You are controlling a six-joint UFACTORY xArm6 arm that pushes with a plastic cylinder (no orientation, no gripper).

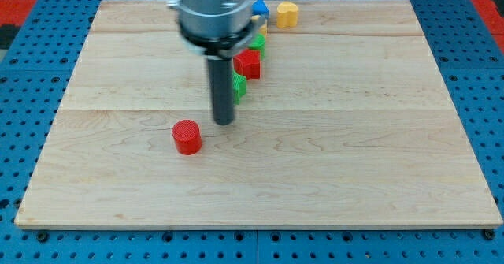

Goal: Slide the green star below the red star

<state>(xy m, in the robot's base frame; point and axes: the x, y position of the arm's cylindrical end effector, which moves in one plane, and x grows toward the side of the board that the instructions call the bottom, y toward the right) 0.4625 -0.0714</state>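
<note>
1. A pale wooden board (354, 161) of glued planks lies on a blue perforated table top (480, 75), with a red perforated patch (24, 4) at the view's top left corner.
2. My arm comes down from the view's top edge as a wide grey and black cylindrical housing (214, 16), ending in a straight dark rod (223, 87).
3. My tip (225, 123) rests on the board a little to the view's left of its centre. There is no gripper here, so nothing opens, closes or holds; the rod is bare.
4. A red cylinder block (187, 137) stands near the tip, toward the view's bottom left of it and apart from it.
5. A green block (239, 87), largely hidden behind the rod, sits just at the rod's right side, above the tip in the view. Its shape cannot be made out; it may be the green star.
6. A red block (249, 63), roughly cube-like as seen, stands just above that green block, toward the top edge. Whether it is the red star I cannot tell.
7. A second green block (258, 41) shows just above the red one, partly covered by the housing.
8. Near the board's top edge a blue block (260, 9) peeks out beside the housing, and a yellow block (287, 15) stands just to its right.
</note>
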